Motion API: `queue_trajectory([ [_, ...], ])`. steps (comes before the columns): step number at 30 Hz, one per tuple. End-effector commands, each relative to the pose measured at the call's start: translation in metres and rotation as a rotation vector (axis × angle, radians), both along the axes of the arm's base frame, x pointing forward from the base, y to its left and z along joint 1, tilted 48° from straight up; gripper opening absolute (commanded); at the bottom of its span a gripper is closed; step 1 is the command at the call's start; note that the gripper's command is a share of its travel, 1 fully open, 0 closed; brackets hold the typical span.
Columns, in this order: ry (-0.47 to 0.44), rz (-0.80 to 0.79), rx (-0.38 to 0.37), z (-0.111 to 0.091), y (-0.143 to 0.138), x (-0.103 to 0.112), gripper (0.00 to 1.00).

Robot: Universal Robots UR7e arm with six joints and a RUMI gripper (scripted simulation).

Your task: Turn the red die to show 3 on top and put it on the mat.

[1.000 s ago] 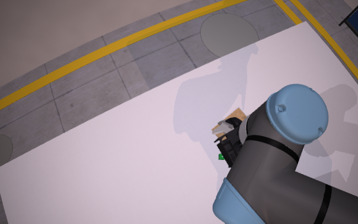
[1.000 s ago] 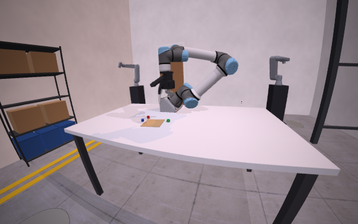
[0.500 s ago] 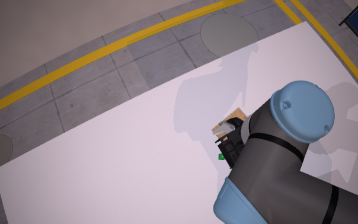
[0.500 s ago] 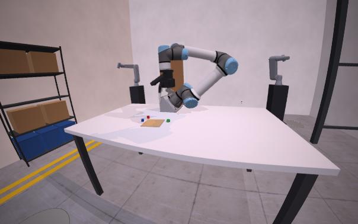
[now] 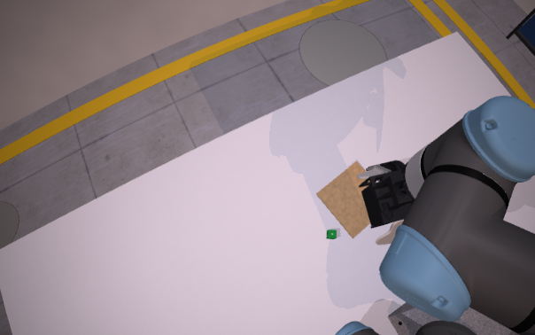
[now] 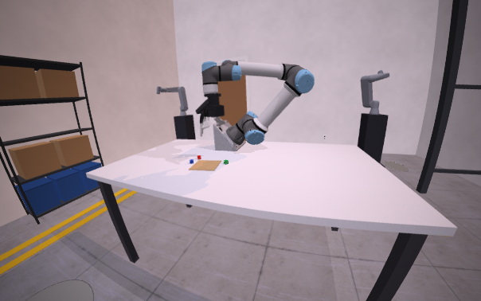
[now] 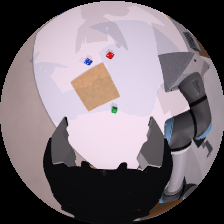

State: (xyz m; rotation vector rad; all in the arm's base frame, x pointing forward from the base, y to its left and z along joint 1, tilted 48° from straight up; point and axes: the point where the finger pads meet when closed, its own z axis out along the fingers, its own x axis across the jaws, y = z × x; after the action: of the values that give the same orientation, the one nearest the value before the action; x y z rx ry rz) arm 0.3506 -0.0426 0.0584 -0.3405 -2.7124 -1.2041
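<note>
Red die (image 6: 199, 157) (image 7: 110, 55): pips too small to read, hidden in the top view. Fingers (image 5: 374, 172) (image 6: 207, 129) spread wide, gripping nothing. No readable labels.

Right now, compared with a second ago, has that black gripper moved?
Yes: in the top view, the black gripper has shifted right, away from the green die, uncovering more of the mat.
</note>
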Motion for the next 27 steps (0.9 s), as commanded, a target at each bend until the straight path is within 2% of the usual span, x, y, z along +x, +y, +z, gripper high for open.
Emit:
queue_trajectory([
  [1, 0.125, -0.108, -0.015, -0.029, -0.024, -0.007, 1.0],
  [5, 0.207, -0.182, -0.02, -0.047, -0.038, -0.014, 1.0],
  [7, 0.207, -0.182, -0.02, -0.047, -0.038, -0.014, 1.0],
  [9, 0.284, -0.251, -0.025, -0.064, -0.051, -0.021, 1.0],
  [17, 0.435, -0.385, -0.032, -0.097, -0.073, -0.038, 1.0],
  [27, 0.459, -0.406, -0.033, -0.102, -0.076, -0.041, 1.0],
])
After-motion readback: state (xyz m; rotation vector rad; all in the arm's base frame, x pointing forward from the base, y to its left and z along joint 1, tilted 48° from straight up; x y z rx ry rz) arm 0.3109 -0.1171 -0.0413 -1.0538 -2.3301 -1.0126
